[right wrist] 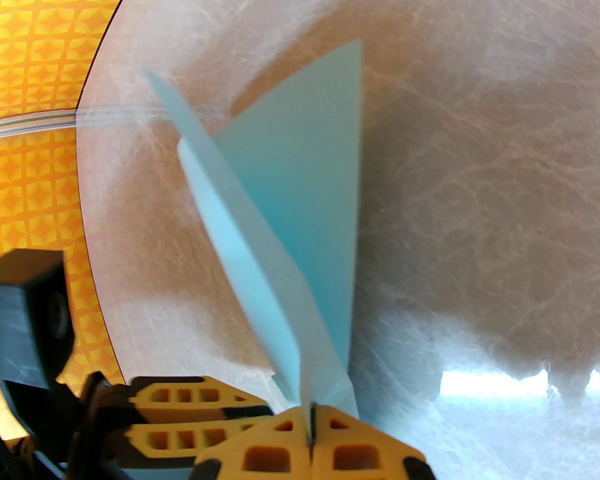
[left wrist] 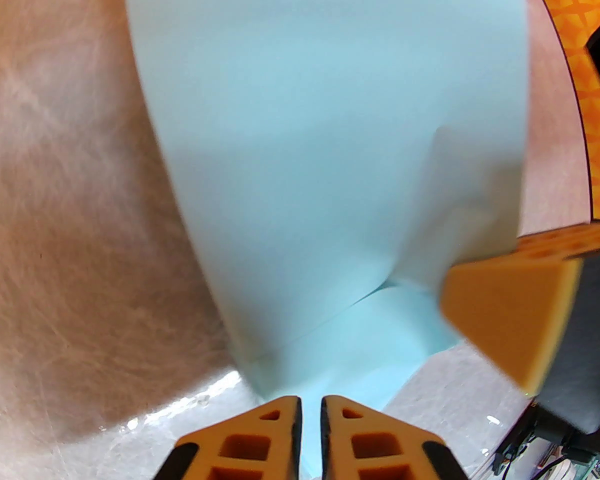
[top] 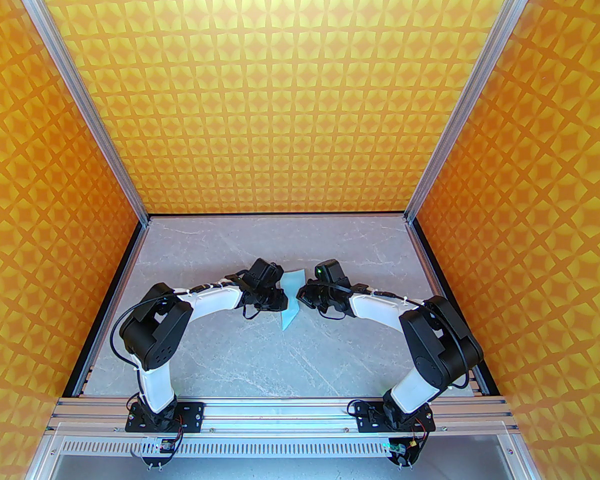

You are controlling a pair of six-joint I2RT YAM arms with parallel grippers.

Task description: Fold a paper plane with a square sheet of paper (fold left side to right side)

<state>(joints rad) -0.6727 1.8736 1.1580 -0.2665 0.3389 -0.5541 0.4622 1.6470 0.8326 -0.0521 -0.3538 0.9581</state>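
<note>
Right gripper (right wrist: 312,430) is clenched tight on the right edge of the folded blue paper (right wrist: 300,208), its pads meeting with the layers pinched between them. Left gripper (left wrist: 310,433) is nearly closed, with a thin strip of the paper running into the narrow gap. Overhead view places the paper between both grippers at mid-table (top: 220,348), pointed end toward the arm bases. Left wrist view adds a broad face with one crease line and a pucker beside the right finger (left wrist: 505,308). Right wrist view presents two layers splayed apart, edge-on.
</note>
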